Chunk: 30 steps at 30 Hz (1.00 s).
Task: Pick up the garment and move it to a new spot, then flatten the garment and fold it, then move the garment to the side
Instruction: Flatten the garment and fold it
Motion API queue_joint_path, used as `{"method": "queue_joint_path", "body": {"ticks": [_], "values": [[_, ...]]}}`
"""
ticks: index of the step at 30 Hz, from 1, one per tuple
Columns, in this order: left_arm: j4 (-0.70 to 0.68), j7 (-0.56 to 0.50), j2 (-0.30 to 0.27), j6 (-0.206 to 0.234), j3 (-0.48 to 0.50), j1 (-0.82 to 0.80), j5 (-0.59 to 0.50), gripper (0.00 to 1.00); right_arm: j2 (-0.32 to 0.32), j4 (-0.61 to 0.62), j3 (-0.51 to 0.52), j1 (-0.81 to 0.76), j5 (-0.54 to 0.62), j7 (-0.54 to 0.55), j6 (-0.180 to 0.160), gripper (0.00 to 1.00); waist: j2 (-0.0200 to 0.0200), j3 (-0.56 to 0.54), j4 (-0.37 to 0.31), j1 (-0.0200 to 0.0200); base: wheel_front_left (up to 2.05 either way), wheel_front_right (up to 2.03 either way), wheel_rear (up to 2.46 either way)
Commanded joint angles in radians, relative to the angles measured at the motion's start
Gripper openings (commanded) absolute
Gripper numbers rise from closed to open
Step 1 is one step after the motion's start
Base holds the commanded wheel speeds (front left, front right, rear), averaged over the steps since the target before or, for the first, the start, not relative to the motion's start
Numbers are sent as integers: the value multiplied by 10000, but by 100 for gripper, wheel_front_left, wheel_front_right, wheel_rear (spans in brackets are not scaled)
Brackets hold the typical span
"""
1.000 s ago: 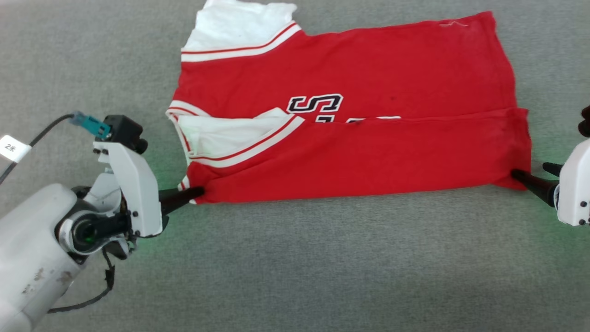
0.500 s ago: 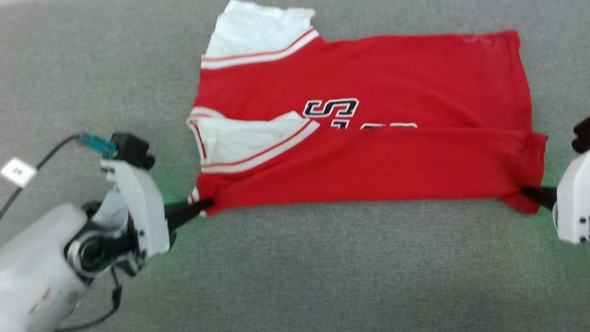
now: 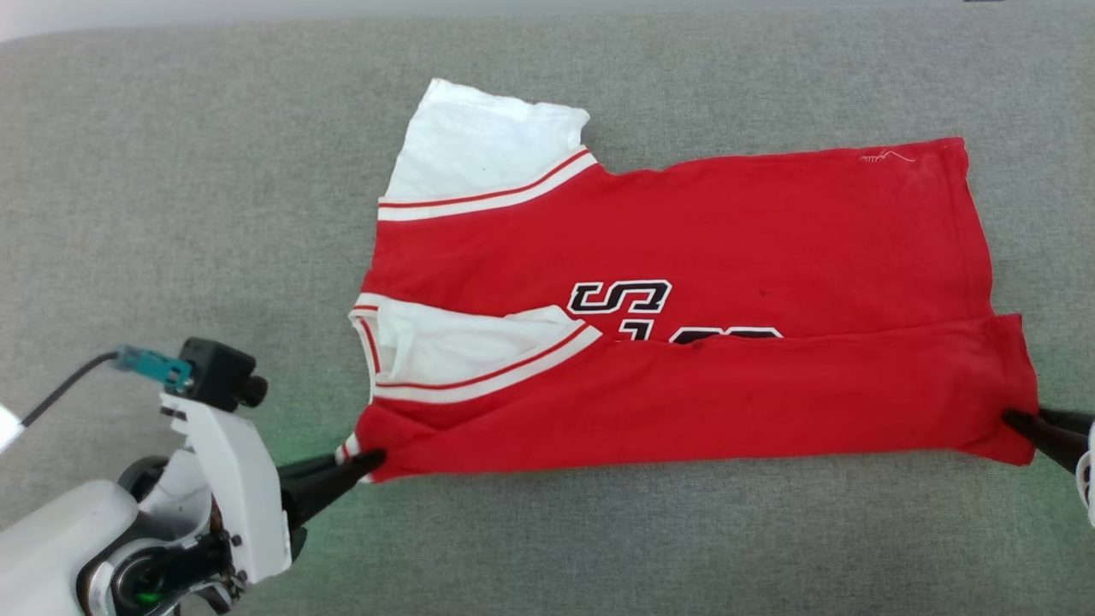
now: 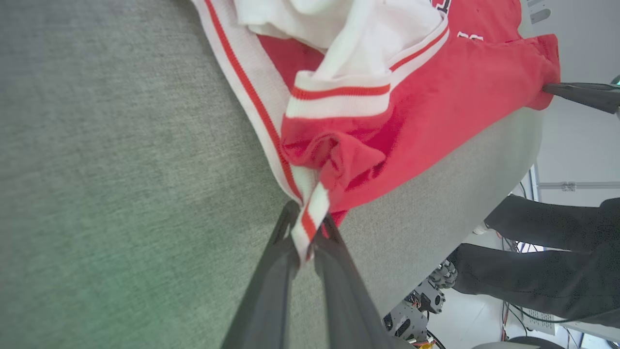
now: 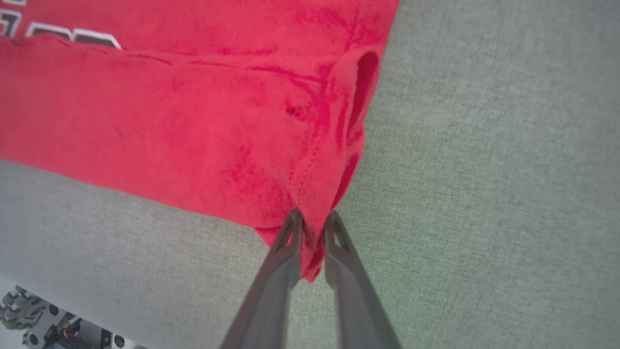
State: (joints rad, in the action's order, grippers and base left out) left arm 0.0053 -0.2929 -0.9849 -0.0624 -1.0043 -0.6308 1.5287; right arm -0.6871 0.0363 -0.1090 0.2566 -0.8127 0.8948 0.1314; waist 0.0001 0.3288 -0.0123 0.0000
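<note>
Flat on grey fabric surface point(image 3: 171, 214): red jersey T-shirt point(image 3: 727, 231), near edge folded over, black lettering point(image 3: 620, 297) partly covered. Left gripper point(image 3: 375, 459) clamped on striped-trim corner, near left. Right gripper point(image 3: 1012, 417) clamped on red hem corner, near right. Shirt spread between both.

Left claw point(image 3: 372, 460) low left, right claw point(image 3: 1011, 417) far right, both pinching garment point(image 3: 770, 239).

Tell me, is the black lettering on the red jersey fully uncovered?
No, the garment's near flap is folded over the black lettering, hiding its lower part.
</note>
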Motion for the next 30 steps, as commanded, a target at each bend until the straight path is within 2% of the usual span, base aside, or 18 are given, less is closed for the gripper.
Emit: {"method": "queue_joint_path", "body": {"ticks": [1,6,10,12,15,18,24,26,30], "values": [[-25,77,-52,41,24,129,-70,100,86,71,122,-166,42,-108,-16,100,-1,-8,18,0,0,0,0],[-507,973,-415,209,402,339,-166,100,527,916,1230,-578,511,-1013,-14,100,-1,-47,-2,0,0,0,0],[-736,2229,-529,281,893,236,-707,100,1144,1420,1567,-425,1012,-2498,-14,100,-1,19,-92,0,0,0,0],[-486,2898,-337,400,1048,75,-1230,100,1396,1478,1394,-165,1316,-3508,-16,100,-1,137,-194,0,0,0,0],[354,3941,238,668,1433,-423,-1851,100,1900,1282,948,290,1577,-5242,-16,100,-1,390,-383,0,0,0,0],[1349,4440,916,743,1610,-1191,-2358,100,2218,855,539,844,1968,-6738,-16,100,-1,709,-663,0,0,0,0],[3961,4192,1852,527,1804,-3429,-3012,100,3129,-271,85,1961,2290,-9100,-16,100,-1,1368,-1562,0,0,0,0],[4778,3799,2063,403,1679,-4243,-3315,100,3322,-647,-222,2216,2327,-9548,-16,100,-1,1556,-1870,0,0,0,0],[6301,2550,2379,183,1288,-5705,-3767,100,3294,-1096,-823,2420,2255,-10044,-16,100,-1,1895,-2356,0,0,0,0]]}}
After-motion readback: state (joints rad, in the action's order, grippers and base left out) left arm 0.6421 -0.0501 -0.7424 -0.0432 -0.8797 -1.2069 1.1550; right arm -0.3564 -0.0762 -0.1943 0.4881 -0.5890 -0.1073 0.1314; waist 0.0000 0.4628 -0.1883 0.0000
